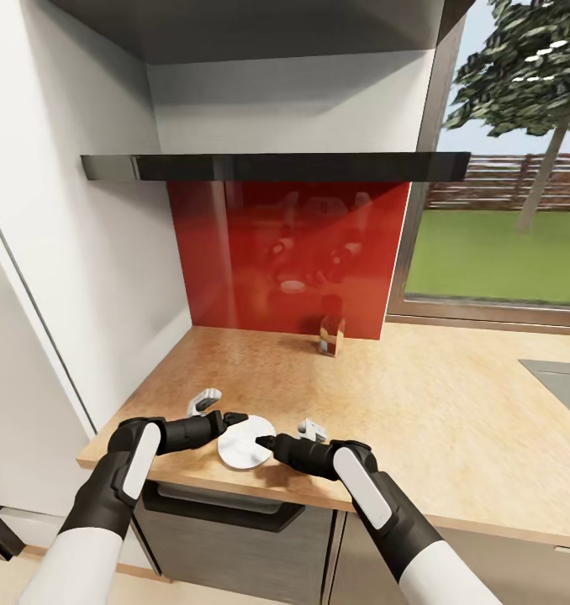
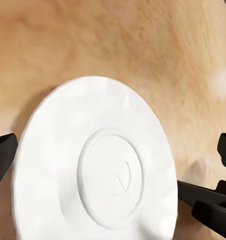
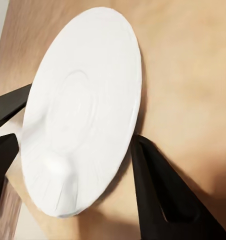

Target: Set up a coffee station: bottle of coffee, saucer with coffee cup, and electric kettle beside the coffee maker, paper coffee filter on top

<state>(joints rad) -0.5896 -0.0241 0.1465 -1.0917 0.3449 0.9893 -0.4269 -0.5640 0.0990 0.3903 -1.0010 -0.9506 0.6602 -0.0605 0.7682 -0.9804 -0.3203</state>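
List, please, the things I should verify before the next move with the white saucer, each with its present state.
1. Saucer is on the countertop, near its front edge: ok.
2. Right tool is at the saucer's rim, with fingers on both sides of it: ok.
3. Right tool's grip is firm: cannot tell.
4. Left tool is open and apart from the right tool: open, but very close to it, so not ok.
5. Saucer's top is free of other things: ok.
6. Bottle of coffee stands upright on the countertop by the red back wall, away from both arms: ok.
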